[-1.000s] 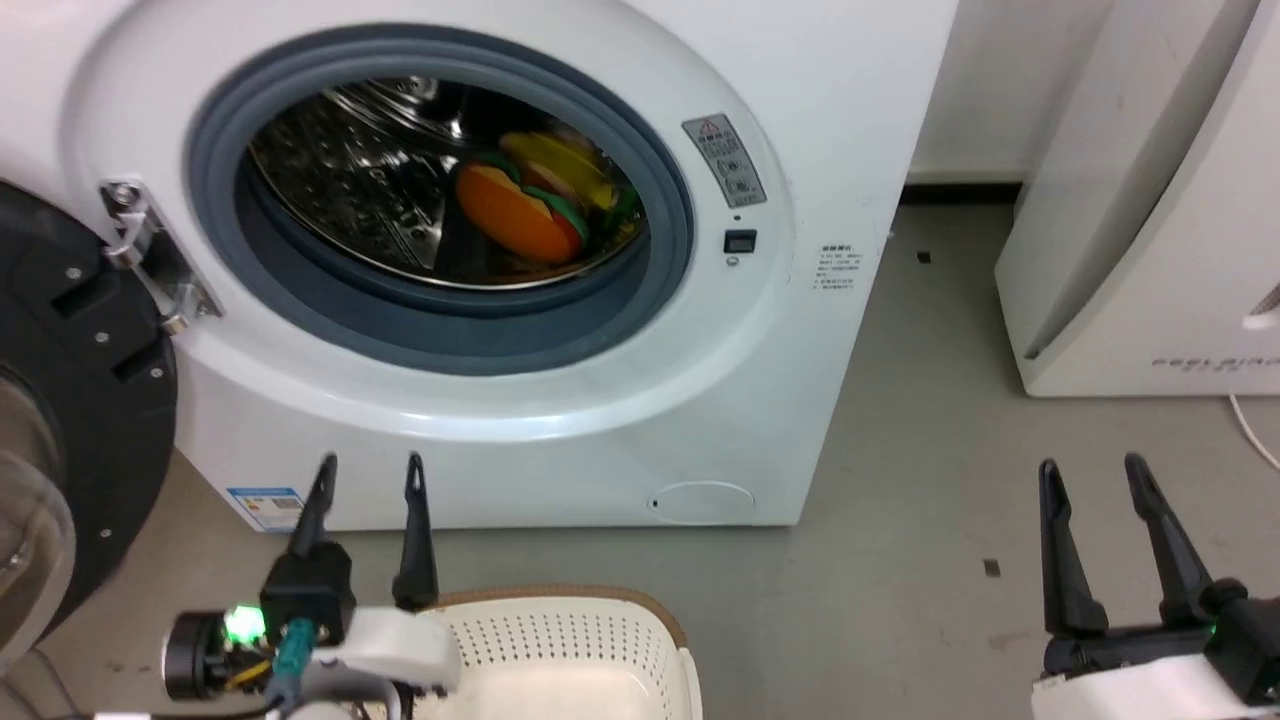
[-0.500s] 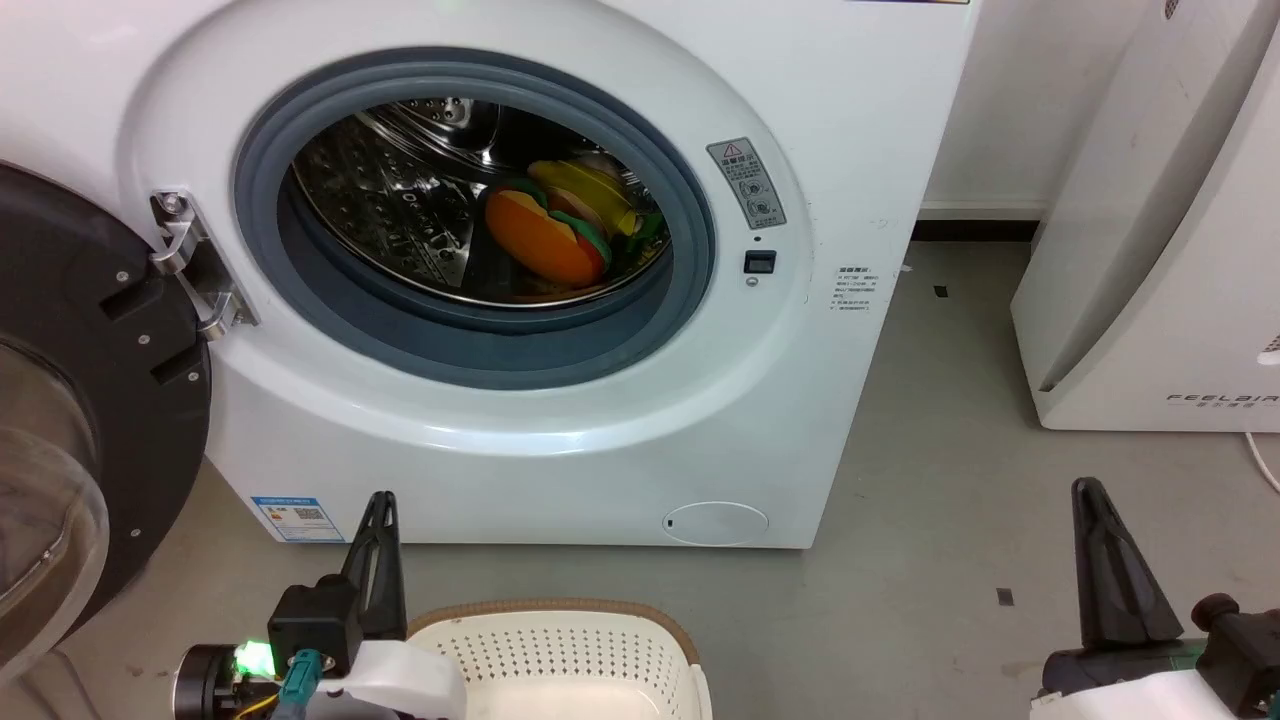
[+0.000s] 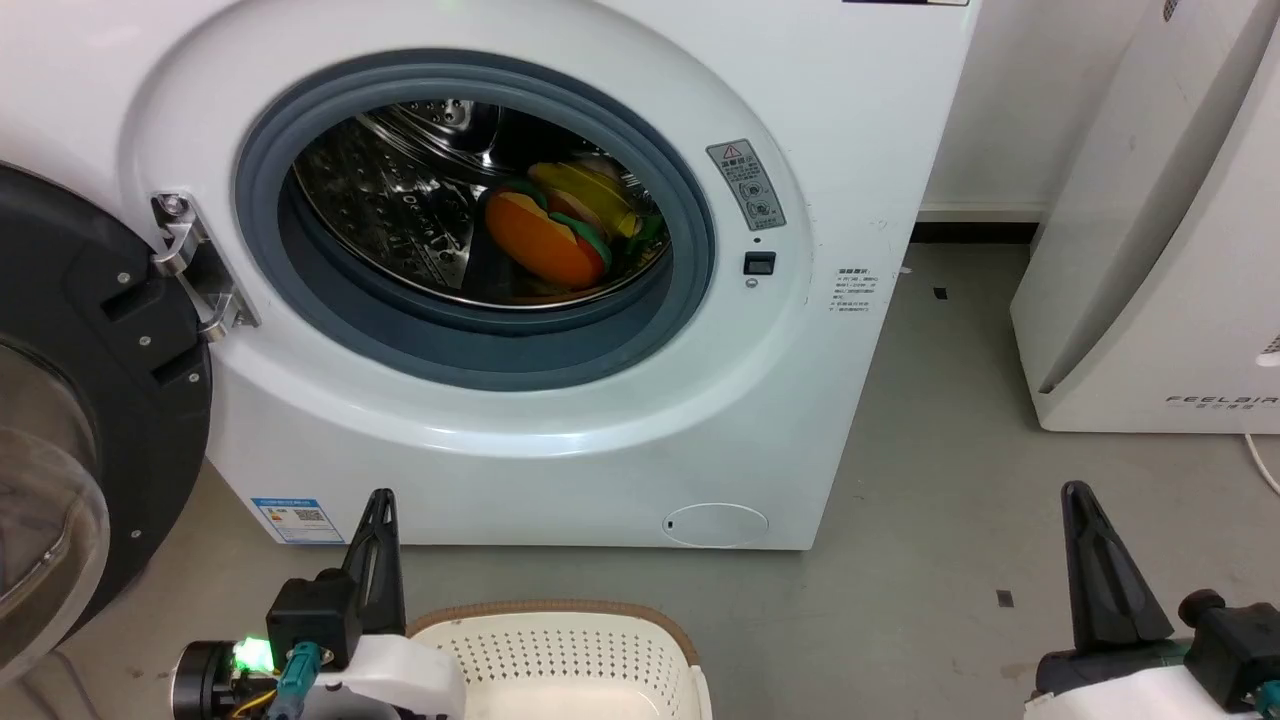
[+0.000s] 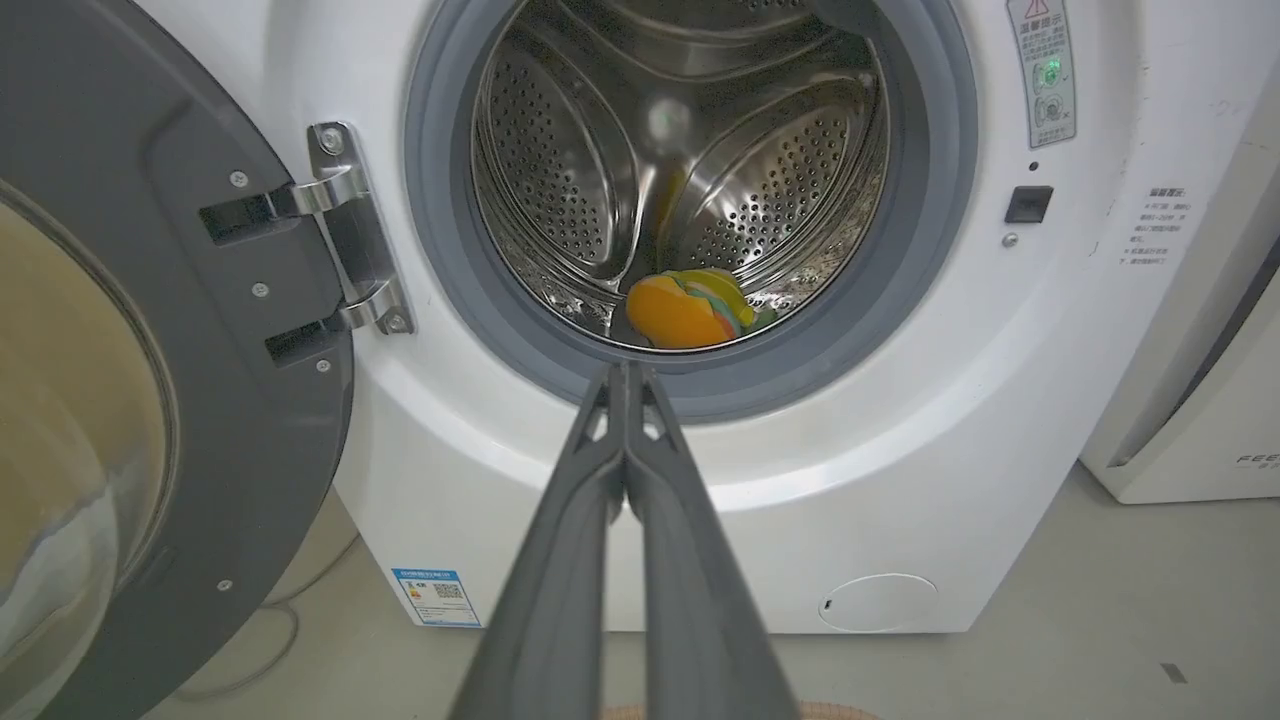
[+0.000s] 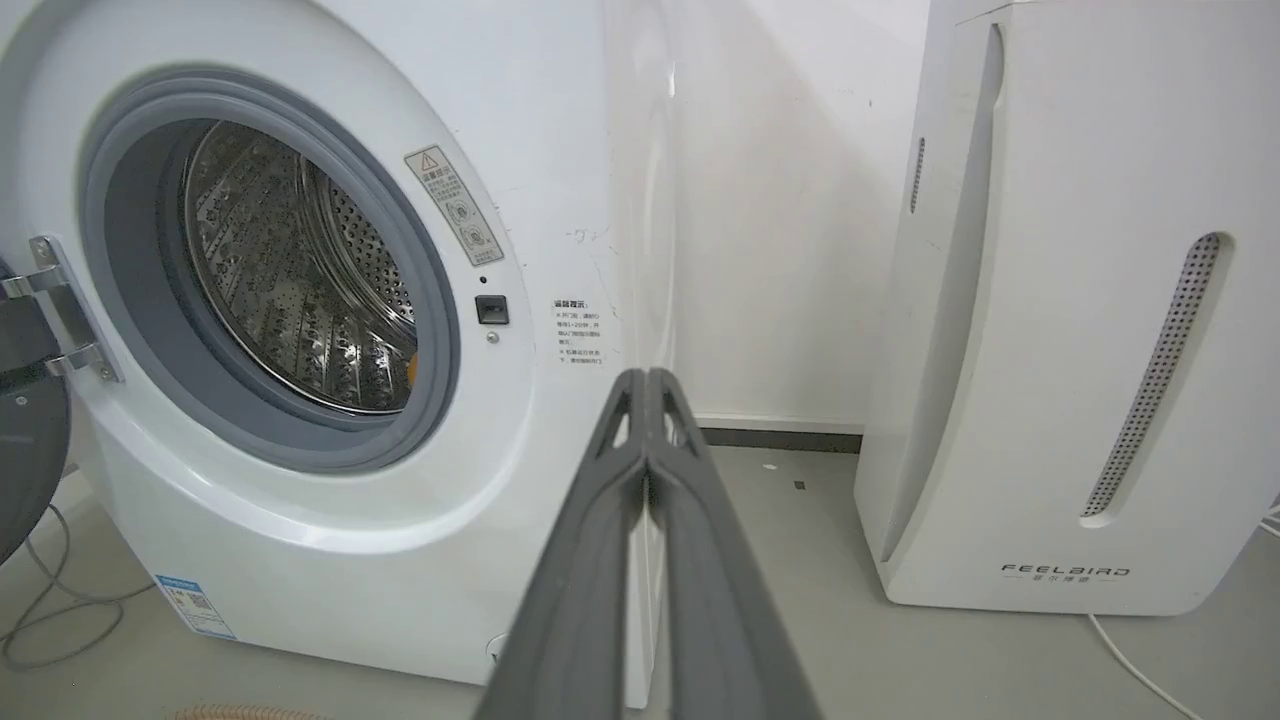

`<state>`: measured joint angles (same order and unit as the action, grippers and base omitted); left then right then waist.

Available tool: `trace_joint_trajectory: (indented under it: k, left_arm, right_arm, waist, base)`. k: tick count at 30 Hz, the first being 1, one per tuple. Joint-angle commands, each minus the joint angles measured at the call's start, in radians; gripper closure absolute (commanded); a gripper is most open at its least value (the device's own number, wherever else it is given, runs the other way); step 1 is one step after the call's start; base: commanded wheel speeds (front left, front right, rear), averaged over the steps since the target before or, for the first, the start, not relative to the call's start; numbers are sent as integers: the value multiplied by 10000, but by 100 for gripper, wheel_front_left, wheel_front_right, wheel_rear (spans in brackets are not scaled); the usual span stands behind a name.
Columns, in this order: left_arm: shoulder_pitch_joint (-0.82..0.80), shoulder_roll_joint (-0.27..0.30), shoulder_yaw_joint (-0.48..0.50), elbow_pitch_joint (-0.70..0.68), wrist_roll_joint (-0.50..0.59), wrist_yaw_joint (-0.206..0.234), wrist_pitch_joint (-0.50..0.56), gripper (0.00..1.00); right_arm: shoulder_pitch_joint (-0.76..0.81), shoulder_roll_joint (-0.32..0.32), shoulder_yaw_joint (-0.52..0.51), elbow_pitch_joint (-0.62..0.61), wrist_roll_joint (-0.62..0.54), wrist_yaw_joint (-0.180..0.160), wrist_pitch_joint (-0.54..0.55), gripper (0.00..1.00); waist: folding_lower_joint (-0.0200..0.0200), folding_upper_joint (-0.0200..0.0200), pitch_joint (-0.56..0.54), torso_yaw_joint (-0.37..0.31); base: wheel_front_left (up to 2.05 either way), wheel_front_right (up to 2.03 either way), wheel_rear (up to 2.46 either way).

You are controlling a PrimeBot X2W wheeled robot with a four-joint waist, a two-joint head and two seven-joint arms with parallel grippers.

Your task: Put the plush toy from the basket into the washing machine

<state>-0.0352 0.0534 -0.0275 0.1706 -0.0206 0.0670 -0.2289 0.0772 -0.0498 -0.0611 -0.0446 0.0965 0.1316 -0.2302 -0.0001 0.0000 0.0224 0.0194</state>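
Head view: washing machine [image 3: 820, 120] takes up upper left and centre of frame, door [image 3: 90, 400] swung open at left edge. Plush toy [image 3: 545, 245] sits inside the drum [image 3: 380, 200], lower right of the porthole, orange side facing out. Basket [image 3: 560, 612] at bottom centre on the floor [image 3: 930, 480], only its brown rim and perforated back wall in frame. FEELBIRD appliance [image 3: 1150, 250] at right. Left end effector [image 3: 380, 505] at lower left just beside the basket rim, right end effector [image 3: 1078, 498] at lower right over floor. Both have fingers pressed together, nothing held

Left wrist view: fingers closed tip to tip, empty, tip lined up in frame with the lower edge of the grey gasket [image 4: 930, 250]. Toy lies on the drum bottom just above that tip. Door fills the left side, hinge showing

Right wrist view: fingers closed, empty, pointing between washer at left and FEELBIRD unit at right. Small orange sliver at the gasket's right inner edge

Delta: 1.0 s ago both end effectors had fingers spread apart, 0.5 s ago already closed, same now. Camera shifted after the first frame; toy in the same spot in the drum throughout
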Motion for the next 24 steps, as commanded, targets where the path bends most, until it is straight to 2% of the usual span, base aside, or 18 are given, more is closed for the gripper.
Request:
trace_joint_trajectory:
  k: [1,24]
  left_arm:
    - [47,-1,23,-90,27,-80,67,100]
    - [111,-7,76,-432,65,-205,538,100]
  right_arm:
    - [-95,-1,19,41,-56,-1,71,100]
    - [-239,-1,144,126,-248,-3,543,100]
  waist:
    - [1,0,-4,-4]
    - [1,0,-51,-44]
  base:
    - [0,0,0]
    - [0,0,0]
